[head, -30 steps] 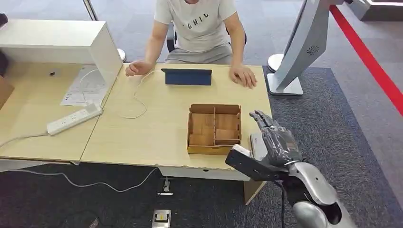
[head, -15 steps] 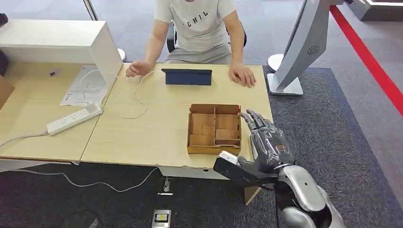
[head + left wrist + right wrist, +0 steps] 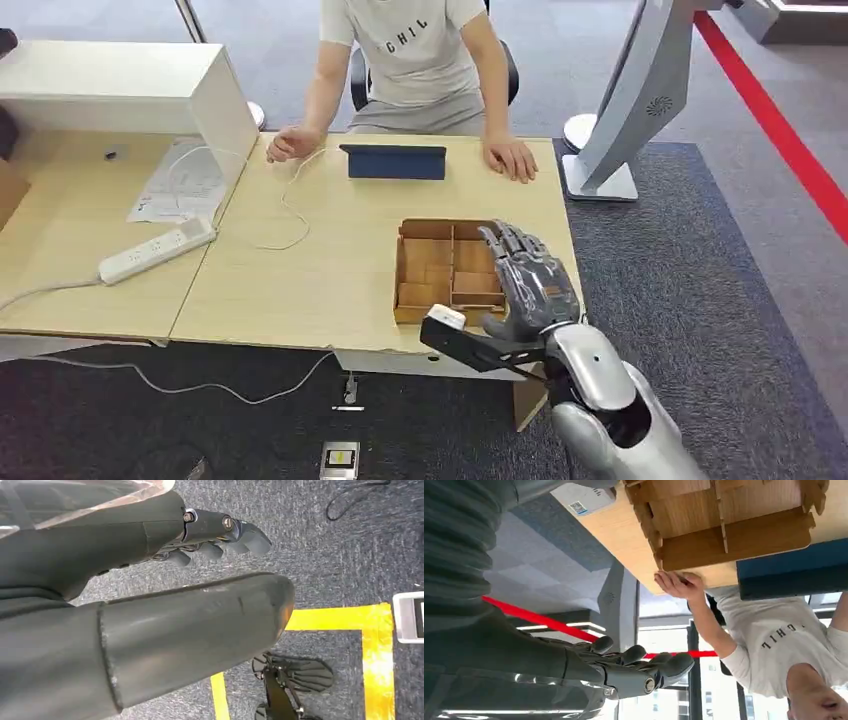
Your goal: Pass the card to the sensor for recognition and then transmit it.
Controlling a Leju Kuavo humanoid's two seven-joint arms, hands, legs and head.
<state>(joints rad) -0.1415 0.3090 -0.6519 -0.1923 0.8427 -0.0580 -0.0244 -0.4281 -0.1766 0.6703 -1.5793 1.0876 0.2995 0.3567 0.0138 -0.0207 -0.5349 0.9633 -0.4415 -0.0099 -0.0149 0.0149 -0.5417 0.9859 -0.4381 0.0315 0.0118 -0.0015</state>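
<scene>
**A:** Starting nearest, what is the left hand (image 3: pixel 125 545) doing?

**B:** It is hanging over the carpeted floor (image 3: pixel 350 555). Its fingers (image 3: pixel 250 535) are bending a little with nothing in them, but I cannot tell whether they count as open or closed.

**A:** And the right hand (image 3: pixel 530 285)?

**B:** It is hovering over the near right corner of the surface (image 3: pixel 330 260), with its fingers (image 3: pixel 664 667) stretched out, spread apart and gripping nothing. 1 second ago it was sitting out past the surface's right edge. Since then it has been sliding inward, and it is now overlapping the right side of the wooden box (image 3: pixel 440 265).

**A:** Where is the card?

**B:** I see no card; the sensor is lying flat on the surface just beside the box's corner (white, with a small printed code), and nothing is holding it. In the head view the hand is now covering that spot.

**A:** So what does the shift mean?

**B:** I am reading it as the open hand moving in over the surface. The pickup is not yet done.

**A:** Further back?

**B:** A blue tablet (image 3: pixel 396 161) is standing near the far edge, and a person (image 3: pixel 410 50) is sitting behind it, resting 2 hands on the surface.
</scene>
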